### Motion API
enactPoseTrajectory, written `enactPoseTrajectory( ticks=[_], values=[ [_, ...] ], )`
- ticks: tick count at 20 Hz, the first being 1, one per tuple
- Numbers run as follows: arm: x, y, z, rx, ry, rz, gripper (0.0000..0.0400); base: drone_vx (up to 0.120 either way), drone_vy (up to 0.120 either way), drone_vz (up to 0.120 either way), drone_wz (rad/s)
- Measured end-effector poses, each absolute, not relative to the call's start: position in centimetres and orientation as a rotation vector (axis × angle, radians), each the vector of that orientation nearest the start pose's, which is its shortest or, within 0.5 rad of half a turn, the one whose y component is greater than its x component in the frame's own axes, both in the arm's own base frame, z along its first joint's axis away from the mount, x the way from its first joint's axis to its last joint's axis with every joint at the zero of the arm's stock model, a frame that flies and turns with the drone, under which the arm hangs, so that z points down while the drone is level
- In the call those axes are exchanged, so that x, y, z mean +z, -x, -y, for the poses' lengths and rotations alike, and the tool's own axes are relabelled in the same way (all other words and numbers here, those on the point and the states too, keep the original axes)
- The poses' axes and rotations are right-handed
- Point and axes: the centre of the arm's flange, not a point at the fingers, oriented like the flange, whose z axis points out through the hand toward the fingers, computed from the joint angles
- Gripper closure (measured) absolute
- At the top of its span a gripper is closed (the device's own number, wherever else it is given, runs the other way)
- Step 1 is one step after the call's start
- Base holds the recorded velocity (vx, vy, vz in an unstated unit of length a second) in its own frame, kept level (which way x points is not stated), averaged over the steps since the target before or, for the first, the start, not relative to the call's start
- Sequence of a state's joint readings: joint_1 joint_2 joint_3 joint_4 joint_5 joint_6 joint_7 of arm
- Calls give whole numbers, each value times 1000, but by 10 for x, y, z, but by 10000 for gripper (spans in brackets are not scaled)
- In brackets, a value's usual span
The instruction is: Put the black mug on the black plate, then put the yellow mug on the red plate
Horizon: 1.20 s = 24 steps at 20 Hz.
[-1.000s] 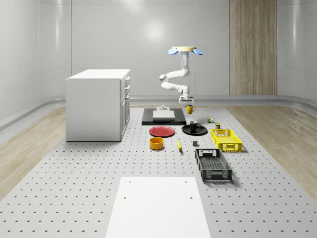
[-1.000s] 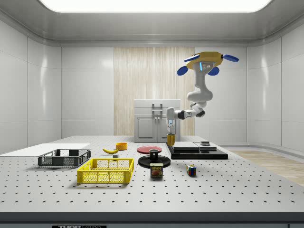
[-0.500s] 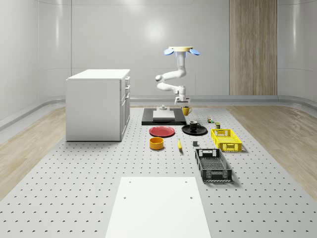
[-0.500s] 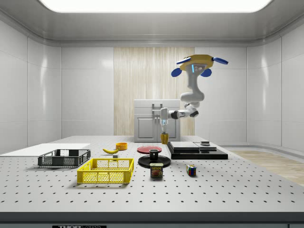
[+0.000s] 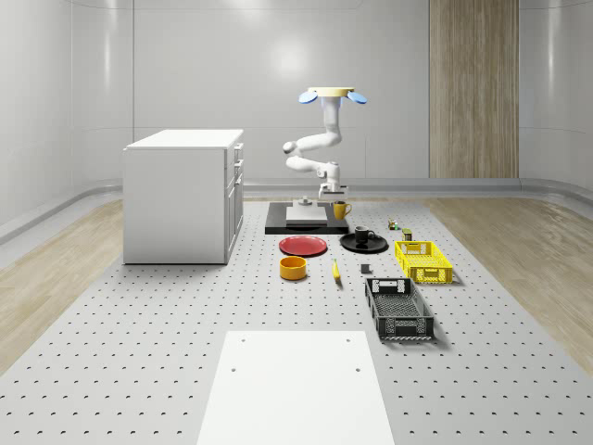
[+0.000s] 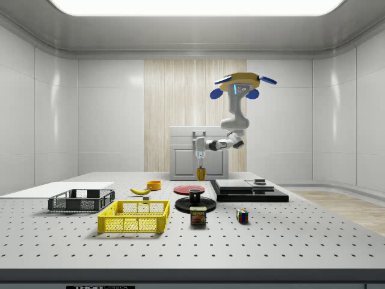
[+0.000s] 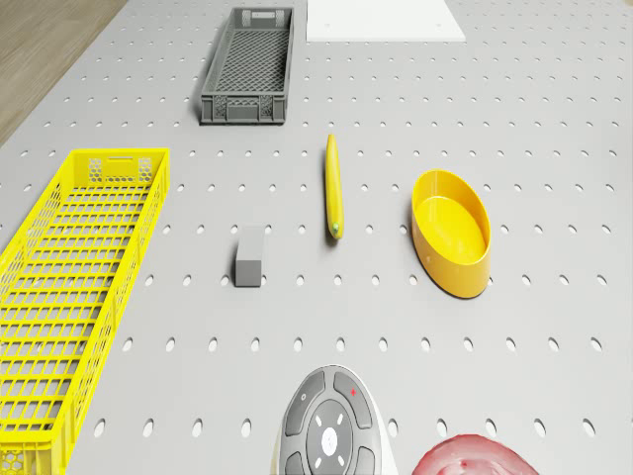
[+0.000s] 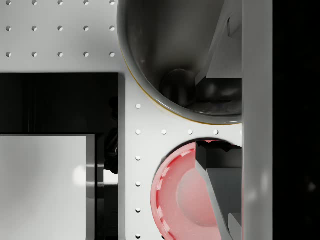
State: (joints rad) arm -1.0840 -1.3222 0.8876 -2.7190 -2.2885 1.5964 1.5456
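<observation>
Drone [image 5: 332,94] hovering — arm bent, tool [image 6: 201,164] gripping yellow mug [image 5: 340,210].

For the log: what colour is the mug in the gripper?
Yellow: the mug held by the gripper shows best in the whole-scene view.

Overhead and side cameras far; both share red plate [image 5: 303,245].
</observation>
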Motion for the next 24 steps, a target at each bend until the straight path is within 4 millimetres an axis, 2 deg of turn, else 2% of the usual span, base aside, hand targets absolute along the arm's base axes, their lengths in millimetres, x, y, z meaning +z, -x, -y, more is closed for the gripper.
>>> enactPoseTrajectory(
  ticks=[9,16,21,24],
  values=[
    [633,-303,-10,785,0,2,290,120,-120,0,0],
    [633,-303,-10,785,0,2,290,0,-120,-6,0],
    [633,-303,-10,785,0,2,290,0,-120,-120,0],
    [633,-303,-10,785,0,2,290,0,-120,0,0]
  ],
)
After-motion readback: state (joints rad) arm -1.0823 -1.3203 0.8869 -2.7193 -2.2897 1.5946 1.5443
